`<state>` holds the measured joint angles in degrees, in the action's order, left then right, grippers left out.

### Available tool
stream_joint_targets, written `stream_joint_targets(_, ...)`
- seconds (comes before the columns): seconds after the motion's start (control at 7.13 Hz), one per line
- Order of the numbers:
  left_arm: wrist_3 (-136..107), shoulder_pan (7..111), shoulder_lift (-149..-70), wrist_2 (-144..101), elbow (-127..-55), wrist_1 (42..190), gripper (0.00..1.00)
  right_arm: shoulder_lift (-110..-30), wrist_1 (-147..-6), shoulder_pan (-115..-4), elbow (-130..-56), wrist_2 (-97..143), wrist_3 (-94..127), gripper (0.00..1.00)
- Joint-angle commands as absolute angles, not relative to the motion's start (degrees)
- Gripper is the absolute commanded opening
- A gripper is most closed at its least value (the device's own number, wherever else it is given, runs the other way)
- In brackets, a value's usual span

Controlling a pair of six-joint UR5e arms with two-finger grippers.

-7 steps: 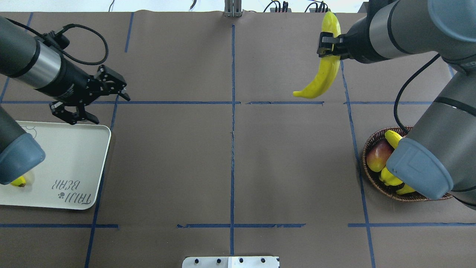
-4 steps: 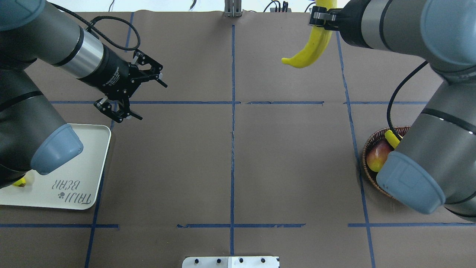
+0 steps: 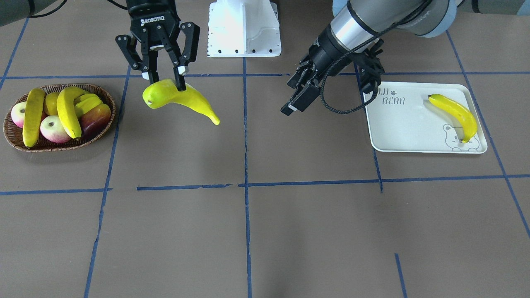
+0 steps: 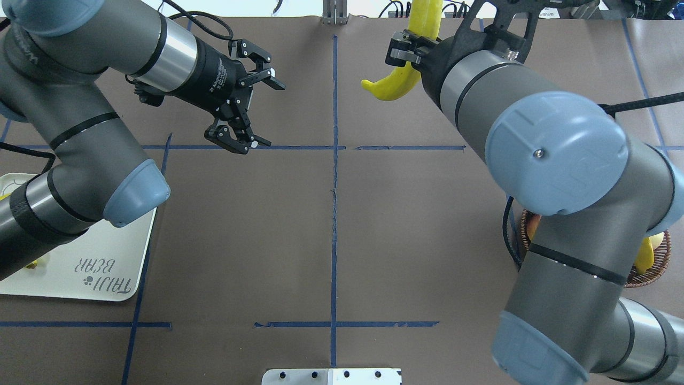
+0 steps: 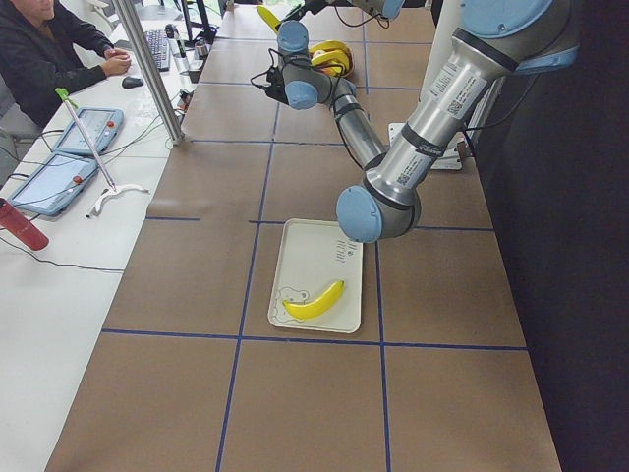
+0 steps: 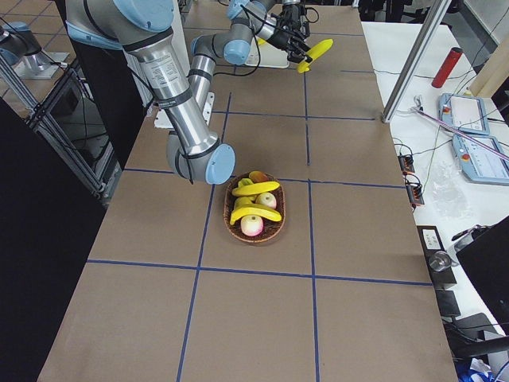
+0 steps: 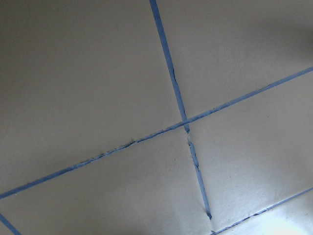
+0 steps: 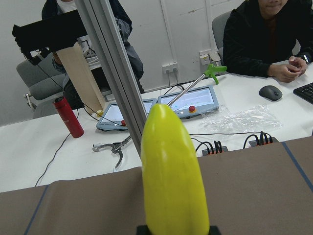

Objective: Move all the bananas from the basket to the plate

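Note:
My right gripper (image 3: 167, 82) is shut on a yellow banana (image 3: 182, 100) and holds it in the air above the table, between the basket and the table's middle. It also shows in the overhead view (image 4: 396, 85) and fills the right wrist view (image 8: 173, 176). The brown wicker basket (image 3: 12, 134) holds two more bananas (image 3: 33, 116) (image 3: 67, 109). The off-white plate (image 3: 410, 130) carries one banana (image 3: 454, 116). My left gripper (image 4: 261, 113) is open and empty, in the air between the plate and the table's middle line.
The basket also holds red-yellow apples (image 3: 53, 128) and a yellow-green ridged fruit (image 3: 87, 103). A white mount (image 3: 244, 29) stands at the robot's base. In the overhead view my right arm hides most of the basket (image 4: 649, 275). Operators sit at a desk beyond the table.
My right gripper has carried the banana leftward toward the table's middle, at the far edge. My left gripper has moved right, away from the plate toward the middle, still open.

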<state>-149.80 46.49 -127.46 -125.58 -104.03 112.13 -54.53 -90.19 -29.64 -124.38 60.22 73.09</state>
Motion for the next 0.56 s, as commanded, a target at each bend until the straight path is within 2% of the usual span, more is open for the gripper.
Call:
stream_joint_targets(0.0,-160.16,45.18,-130.42,-122.87,-100.92,116.25,1.0,-52.57,-90.17,-26.11,-123.49,56.09,74.0,0.0)
stream_joint_targets(0.42,-173.21,43.69,-132.35,-118.83,-98.79,121.99,1.0,-52.38,-90.18,-25.14,-123.49,54.23,74.18,0.0)
